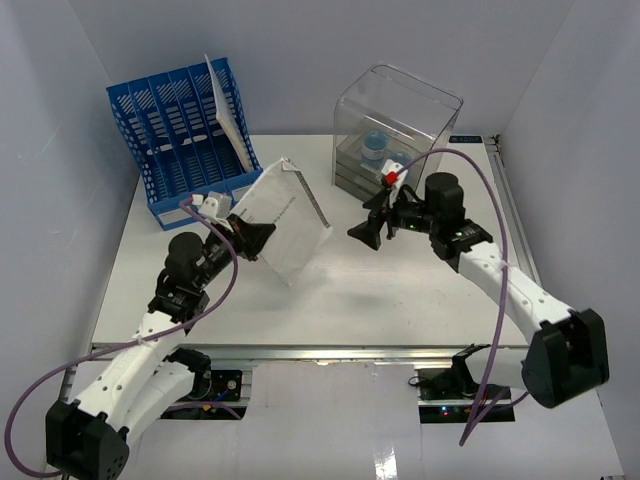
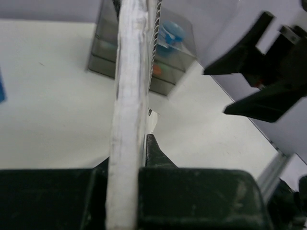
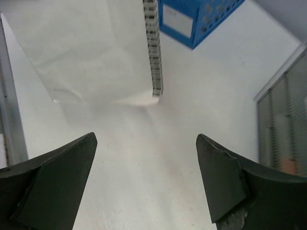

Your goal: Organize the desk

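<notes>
White tabletop [image 1: 400, 300] spans the view under both arms. Left jaws are clamped on one edge of the spiral notebook [image 1: 285, 218], holding it tilted; right jaws gape wide just beside it. One-sided edge grip, so I reckon it could swivel or slip out mid-carry.

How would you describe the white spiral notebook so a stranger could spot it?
Find the blue slotted plastic file rack at the back left of the white desk. Right in front of it, the left gripper is shut on a white spiral-bound notebook, held tilted. Unlike the white pad standing inside the rack, it is outside it, with a coil binding along one edge.
</notes>
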You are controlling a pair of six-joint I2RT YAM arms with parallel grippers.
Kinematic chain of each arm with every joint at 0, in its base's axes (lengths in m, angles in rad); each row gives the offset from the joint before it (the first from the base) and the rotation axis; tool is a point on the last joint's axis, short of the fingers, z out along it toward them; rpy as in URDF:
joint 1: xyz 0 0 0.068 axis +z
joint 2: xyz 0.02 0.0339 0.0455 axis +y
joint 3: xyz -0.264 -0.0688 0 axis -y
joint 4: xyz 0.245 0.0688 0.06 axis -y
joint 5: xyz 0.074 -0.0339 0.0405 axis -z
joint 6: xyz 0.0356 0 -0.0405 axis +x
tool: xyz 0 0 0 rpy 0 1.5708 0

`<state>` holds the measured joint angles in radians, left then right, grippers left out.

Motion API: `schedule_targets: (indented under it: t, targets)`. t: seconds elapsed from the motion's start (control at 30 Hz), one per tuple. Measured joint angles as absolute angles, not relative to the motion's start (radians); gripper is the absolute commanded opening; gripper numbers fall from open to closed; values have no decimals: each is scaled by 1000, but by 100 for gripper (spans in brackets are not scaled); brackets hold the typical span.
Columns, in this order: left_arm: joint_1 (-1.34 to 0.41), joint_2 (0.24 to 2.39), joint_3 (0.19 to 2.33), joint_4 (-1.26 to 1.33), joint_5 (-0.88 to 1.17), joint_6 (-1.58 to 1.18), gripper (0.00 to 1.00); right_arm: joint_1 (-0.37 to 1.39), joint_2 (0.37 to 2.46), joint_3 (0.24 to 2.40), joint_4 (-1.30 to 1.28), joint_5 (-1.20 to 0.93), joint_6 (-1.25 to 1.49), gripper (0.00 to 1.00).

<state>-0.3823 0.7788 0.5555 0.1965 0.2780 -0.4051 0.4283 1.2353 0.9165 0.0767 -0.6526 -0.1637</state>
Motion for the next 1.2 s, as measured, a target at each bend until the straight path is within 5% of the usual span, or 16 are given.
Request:
schedule_targets:
  t: [0.2, 0.67, 1.2]
  targets:
    - [-369, 811, 847, -15, -9, -229, 0, 329, 1043, 747, 98, -855, -280, 95]
    - [-162, 1287, 1640, -167, -292, -89, 0, 205, 1021, 656, 121, -1048, -308, 97]
    - [-47, 1564, 1748, -187, -174, -155, 0, 202, 1002, 656, 130, -1069, -308, 97]
